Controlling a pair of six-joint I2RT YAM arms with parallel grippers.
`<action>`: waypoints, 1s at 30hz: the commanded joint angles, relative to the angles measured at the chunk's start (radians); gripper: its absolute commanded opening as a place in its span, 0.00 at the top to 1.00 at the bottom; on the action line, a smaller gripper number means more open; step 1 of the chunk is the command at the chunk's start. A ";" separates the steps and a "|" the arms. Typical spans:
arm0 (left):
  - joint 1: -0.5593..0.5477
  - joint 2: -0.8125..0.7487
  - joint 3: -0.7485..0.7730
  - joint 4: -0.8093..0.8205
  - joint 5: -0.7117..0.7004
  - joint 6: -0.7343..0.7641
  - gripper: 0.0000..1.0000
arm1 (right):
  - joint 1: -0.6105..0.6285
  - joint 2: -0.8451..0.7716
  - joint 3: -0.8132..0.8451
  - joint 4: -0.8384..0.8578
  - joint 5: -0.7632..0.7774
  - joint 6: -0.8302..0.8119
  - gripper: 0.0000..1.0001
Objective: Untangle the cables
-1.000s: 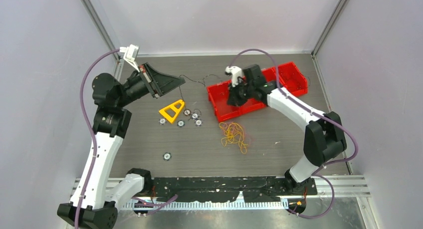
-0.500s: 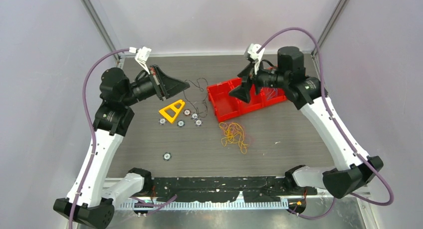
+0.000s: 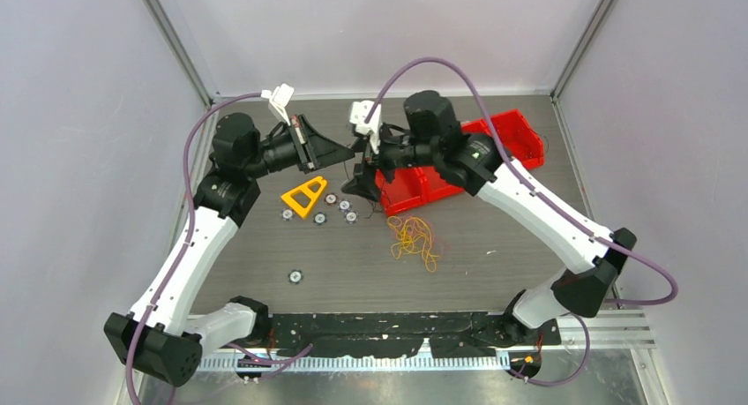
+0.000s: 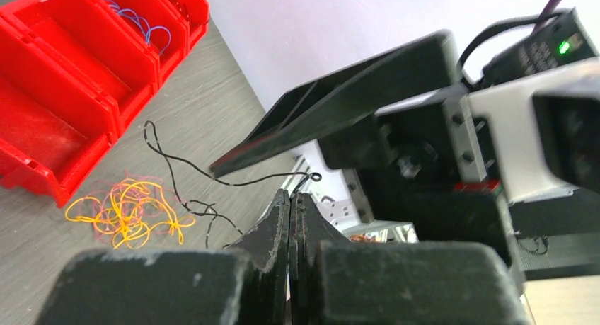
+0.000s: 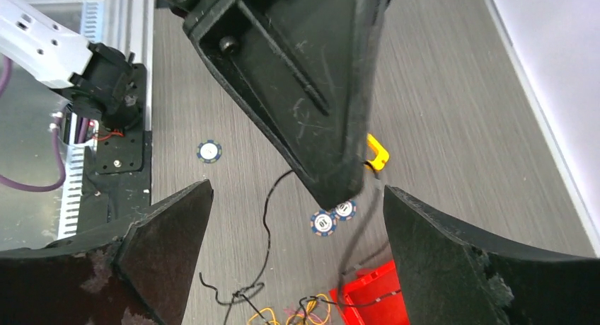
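Black cable [image 5: 264, 222], hair-thin, is the item in work. One part of it is pinched in the left end effector [image 4: 289, 197], whose jaws are fully closed, and the free length hangs down to the surface [image 3: 494, 246], ending in a small kink close to the yellow-orange cables [image 3: 413, 237]. Those lie in a loose heap just near of the red bin [image 3: 520, 131]; whether the black strand is caught in them cannot be told. Purple-blue cables [image 4: 138, 24] lie inside a far compartment of the bin. The right end effector [image 5: 297, 190] stands wide open and holds nothing. Its two fingers bracket the tip of the left end effector, which points in between them above the left end of the bin. Several discs [image 5: 209, 151] and a yellow triangular piece [image 3: 304, 195] lie to the left, apart from the heap. Judged from this arrangement, the step in hand is a second grasp on the lifted black cable, so that it can be drawn out from the rest. The next move calls for the right end effector to shift down the strand, clear of the left fingertips, and then close on the wire alone. Alignment is critical: the wire is far thinner than a finger and may slip past the pads.
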 commanded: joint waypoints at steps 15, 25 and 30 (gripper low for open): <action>0.173 -0.047 -0.090 0.174 -0.028 -0.301 1.00 | 0.008 -0.060 -0.142 0.073 0.259 0.030 0.94; 0.123 -0.057 -0.185 -0.038 -0.124 -0.146 1.00 | -0.166 -0.093 -0.029 0.112 -0.118 0.175 0.94; -0.040 -0.012 -0.183 -0.030 -0.143 -0.106 1.00 | -0.167 -0.052 -0.041 0.395 -0.319 0.471 0.94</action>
